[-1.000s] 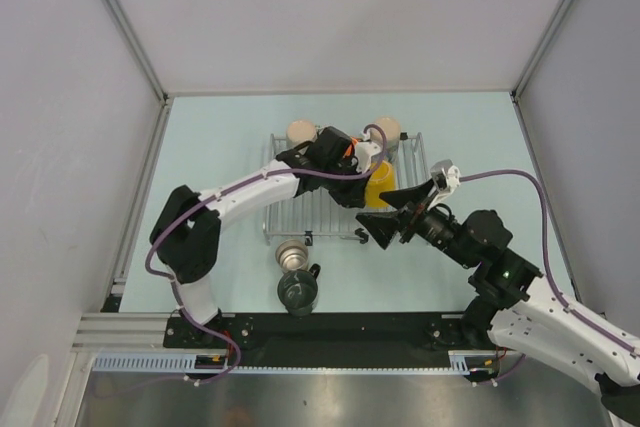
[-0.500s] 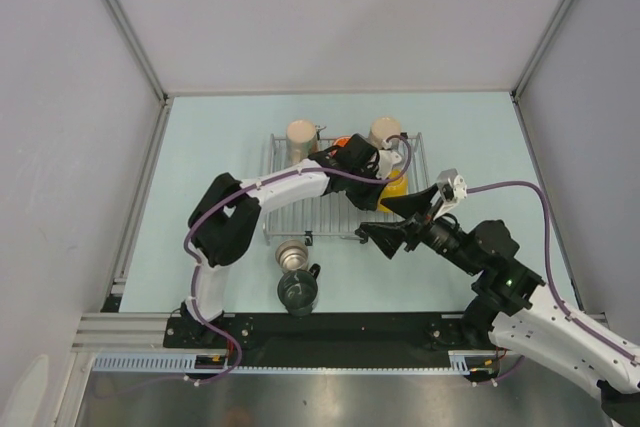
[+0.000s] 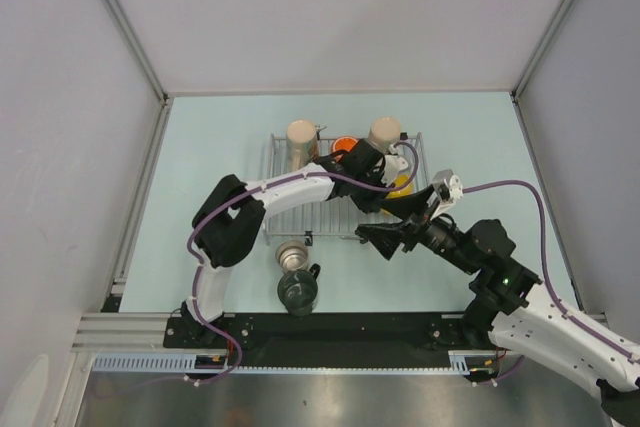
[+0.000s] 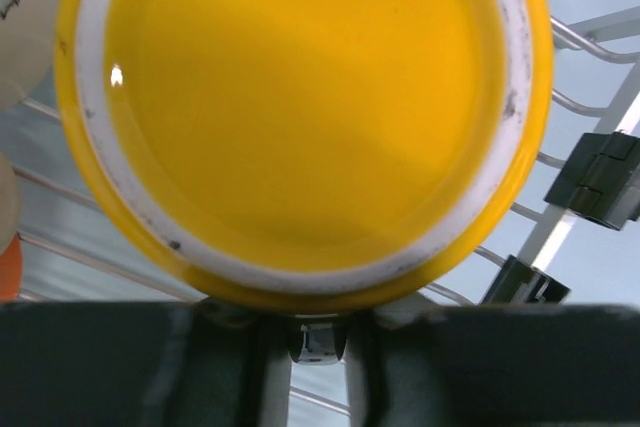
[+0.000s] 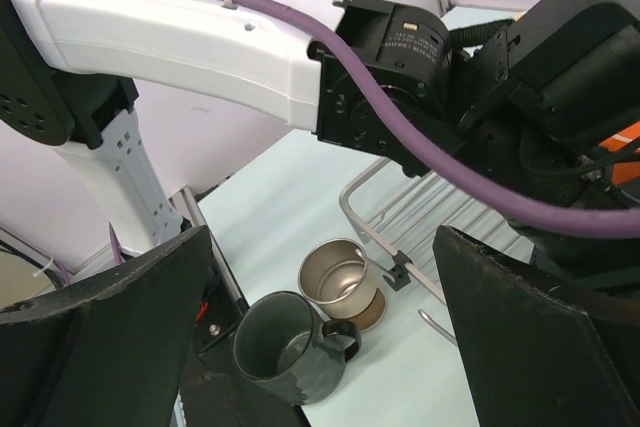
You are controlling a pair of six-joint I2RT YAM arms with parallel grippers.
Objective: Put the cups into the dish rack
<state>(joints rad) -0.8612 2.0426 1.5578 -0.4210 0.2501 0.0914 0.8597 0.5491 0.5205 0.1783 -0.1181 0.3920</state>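
Yellow glaze fills my left wrist view: the yellow mug is turned base-up over the right end of the dish rack, mouth toward the wires, presumably so it would drain once set down. My left gripper is pinched almost completely together at the mug's edge, apparently on its handle, though the handle itself is hidden behind my fingers; whether the rim already touches the bars I cannot tell. The base is smooth and glossy, ringed by a scuffed, unglazed white foot. Thin, bright parallel wires run beneath it, with black clips on the side rail. A printed cream mug and an orange mug crowd in just beside it, so the slot looks tight. My right gripper hangs near the rack's front edge with its broad black jaws spread wide and holding nothing. Below it, on the pale table, a shiny steel mug and a dark grey-green mug stand upright, side by side, not yet loaded.
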